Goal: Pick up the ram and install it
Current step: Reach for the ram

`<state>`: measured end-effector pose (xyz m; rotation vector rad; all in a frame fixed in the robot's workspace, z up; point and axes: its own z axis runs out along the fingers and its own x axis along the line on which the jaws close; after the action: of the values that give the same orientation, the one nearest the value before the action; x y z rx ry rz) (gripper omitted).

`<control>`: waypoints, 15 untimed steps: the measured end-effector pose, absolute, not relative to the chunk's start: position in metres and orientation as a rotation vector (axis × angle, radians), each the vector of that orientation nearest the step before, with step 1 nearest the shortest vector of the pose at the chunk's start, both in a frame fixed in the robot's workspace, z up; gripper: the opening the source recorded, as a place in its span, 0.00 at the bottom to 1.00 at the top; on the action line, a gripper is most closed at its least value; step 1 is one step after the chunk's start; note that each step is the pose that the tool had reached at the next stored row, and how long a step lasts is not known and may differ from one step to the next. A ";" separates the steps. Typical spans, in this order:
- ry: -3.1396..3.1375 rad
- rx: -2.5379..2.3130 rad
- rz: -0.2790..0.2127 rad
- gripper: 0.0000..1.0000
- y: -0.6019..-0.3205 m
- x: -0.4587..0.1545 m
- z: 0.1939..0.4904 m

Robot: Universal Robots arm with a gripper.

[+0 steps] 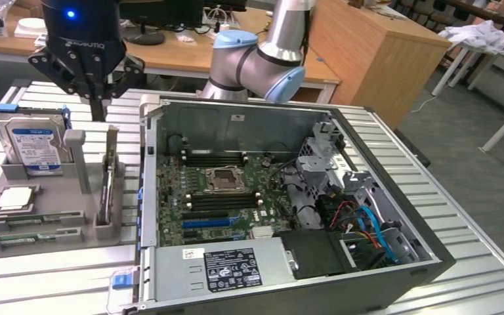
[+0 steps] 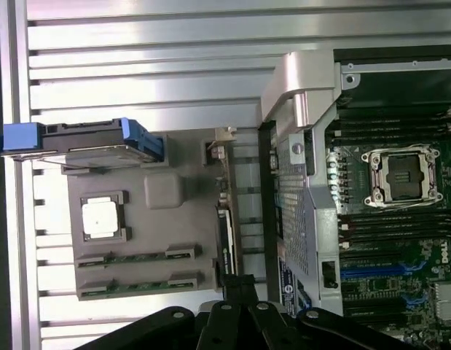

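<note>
I read the claw (image 1: pixel 102 105) closed and empty; the ram (image 1: pixel 29 220) stands on edge in the fixture (image 1: pixel 50 248) below it, toward the exterior view's left, long axis parallel to the face of the hard drive (image 1: pixel 33 141).

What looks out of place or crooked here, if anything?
Nothing stands out. The hard drive stands upright in the gray holder, the CPU chip lies flat in its recess, and both ram sticks stand straight in their slots. The computer case lies open, its CPU socket empty. The pincer hangs shut above the holder.
</note>
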<state>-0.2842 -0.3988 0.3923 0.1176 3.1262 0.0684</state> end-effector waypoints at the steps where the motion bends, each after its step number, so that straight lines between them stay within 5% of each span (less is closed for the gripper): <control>1: 3.126 0.117 0.068 0.11 -0.399 -0.286 0.392; 15: 3.131 0.118 0.068 0.11 -0.399 -0.314 0.392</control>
<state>-0.3143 -0.3988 0.3922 0.1179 3.1311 0.0682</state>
